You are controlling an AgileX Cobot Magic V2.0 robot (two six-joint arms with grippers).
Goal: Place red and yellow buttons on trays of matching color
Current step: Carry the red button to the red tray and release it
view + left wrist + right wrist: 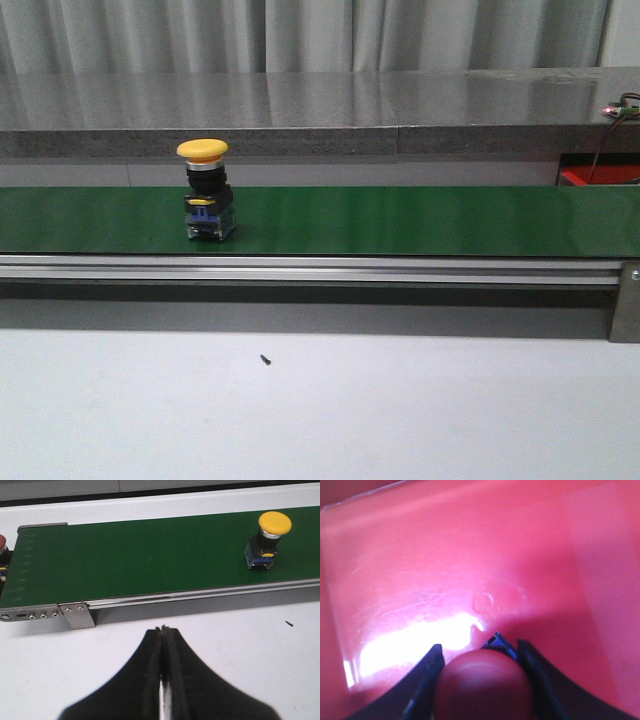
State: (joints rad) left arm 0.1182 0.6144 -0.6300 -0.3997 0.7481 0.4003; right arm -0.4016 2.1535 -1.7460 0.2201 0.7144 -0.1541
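A yellow button point(206, 190) with a black and blue body stands upright on the green conveyor belt point(400, 220), left of centre. It also shows in the left wrist view point(269, 537). My left gripper point(163, 629) is shut and empty over the white table, in front of the belt's end. A second red button point(1, 544) peeks in just past that belt end. My right gripper point(480, 647) is shut on a red button point(485, 685), fingers on both sides of its cap, low over the floor of the red tray point(470, 555). Neither gripper shows in the front view.
The belt runs in a metal frame point(300, 268) with an end bracket point(77, 616). A grey counter point(300, 105) lies behind it. A red tray corner point(598, 176) shows at the far right. A small dark speck point(265, 359) lies on the white table.
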